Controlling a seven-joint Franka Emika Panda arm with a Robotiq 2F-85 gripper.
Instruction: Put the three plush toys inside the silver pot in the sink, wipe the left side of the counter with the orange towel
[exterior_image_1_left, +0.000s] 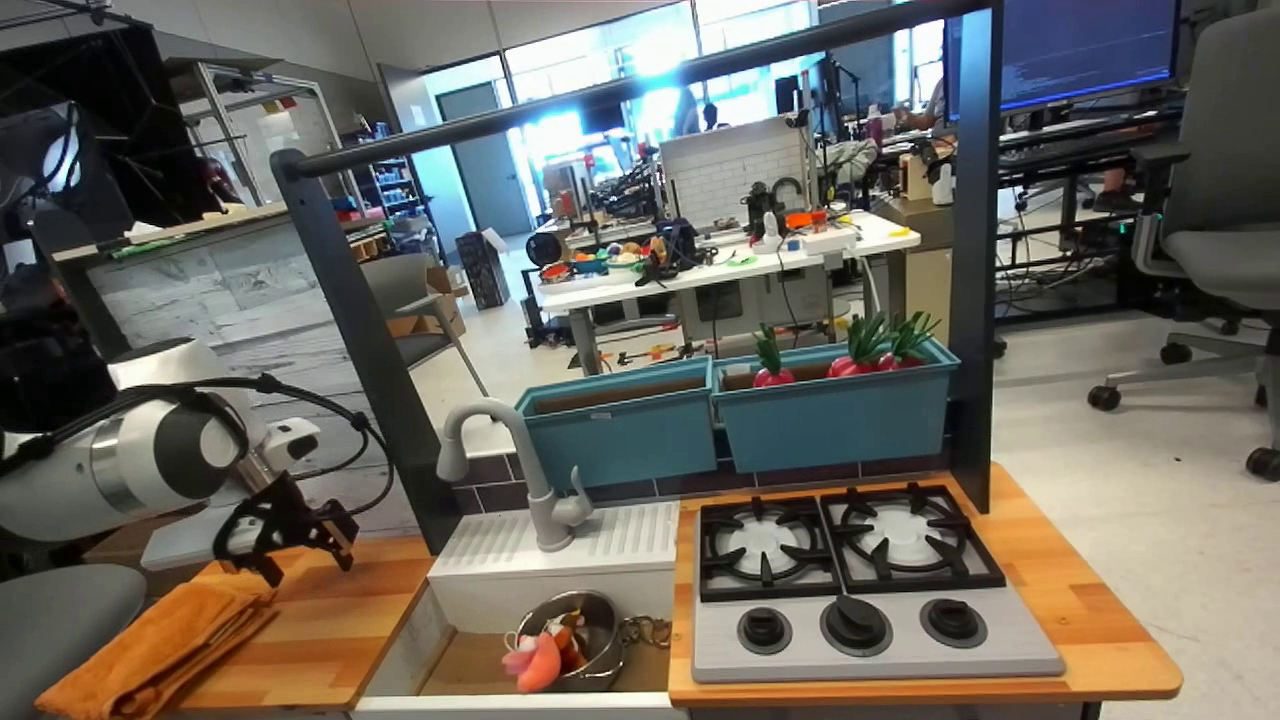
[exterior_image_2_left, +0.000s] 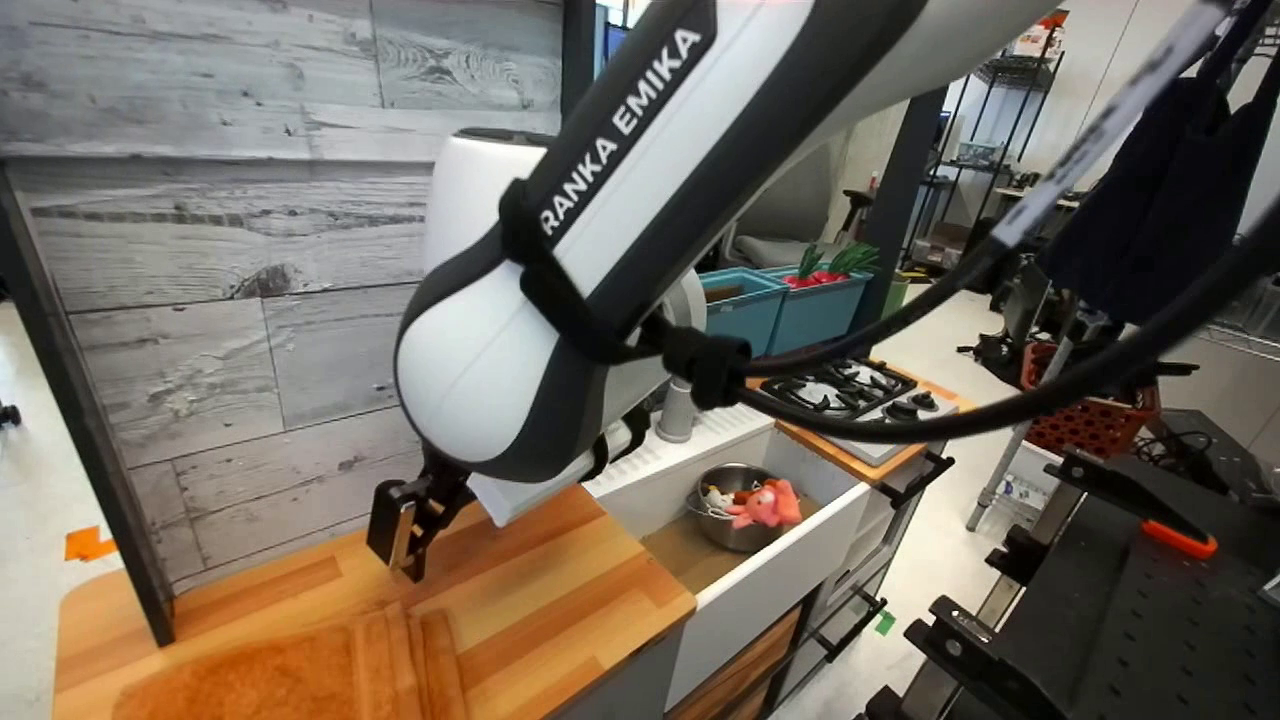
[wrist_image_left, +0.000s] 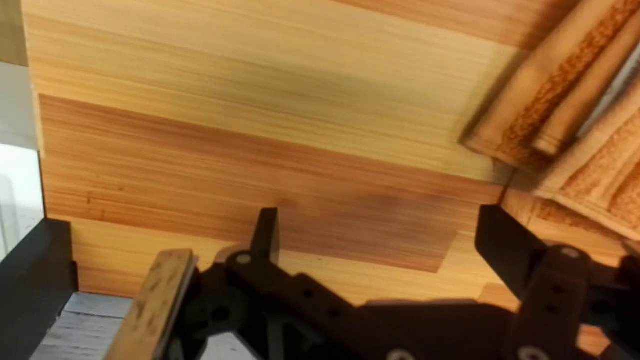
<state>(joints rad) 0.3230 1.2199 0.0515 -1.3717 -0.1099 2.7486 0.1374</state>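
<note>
The hand (wrist_image_left: 378, 214) is positioned above the wooden surface (exterior_image_1_left: 330, 615), jaws spread wide. The orange towel (exterior_image_1_left: 155, 645) lies folded on the surface, below and beside the hand.

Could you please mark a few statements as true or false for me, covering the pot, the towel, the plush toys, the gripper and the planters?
1. The silver pot stands in the sink. True.
2. The orange towel hangs over the faucet. False: it lies folded on the counter.
3. A pink plush toy pokes out over the pot's rim. True.
4. The gripper is clamped on the towel. False: it is open, with nothing between its fingers.
5. Red vegetables with green tops stick out of a blue planter. True.
</note>
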